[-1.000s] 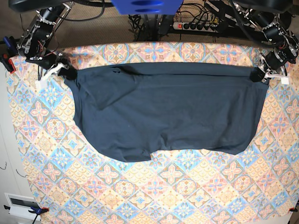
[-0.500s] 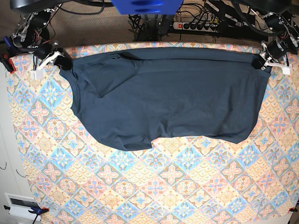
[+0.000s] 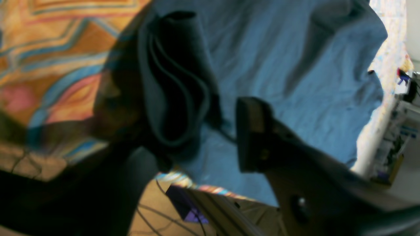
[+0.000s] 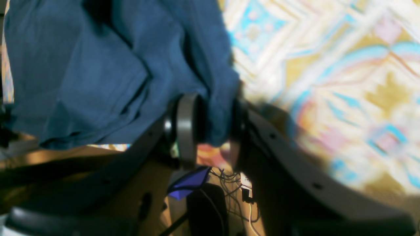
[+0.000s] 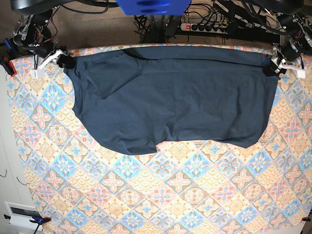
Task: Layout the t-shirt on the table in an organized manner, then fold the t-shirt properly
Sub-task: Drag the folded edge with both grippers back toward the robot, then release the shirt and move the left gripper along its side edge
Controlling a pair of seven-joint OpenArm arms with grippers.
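The dark navy t-shirt (image 5: pixel 170 97) lies spread flat across the far half of the patterned table (image 5: pixel 170 195), its top edge along the far rim. At the shirt's far right corner is my left gripper (image 5: pixel 273 66). In the left wrist view it (image 3: pixel 180 98) stands open, with a bunched shirt corner (image 3: pixel 174 82) loose between the wide jaws. My right gripper (image 5: pixel 61 59) is at the shirt's far left corner. In the right wrist view its (image 4: pixel 213 124) fingers are parted, and a fold of the shirt (image 4: pixel 216 108) still hangs in the gap.
A power strip (image 5: pixel 204 27) and cables run behind the table's far edge. A blue mount (image 5: pixel 153 6) sits at top centre. Clamps (image 5: pixel 7 61) grip the table's left edge, and a white box (image 5: pixel 22 214) sits off the near left corner.
Both arms pulled the shirt's top edge toward the far rim, shifting the whole shirt away. Both grippers went from pinching the corners to parted jaws.
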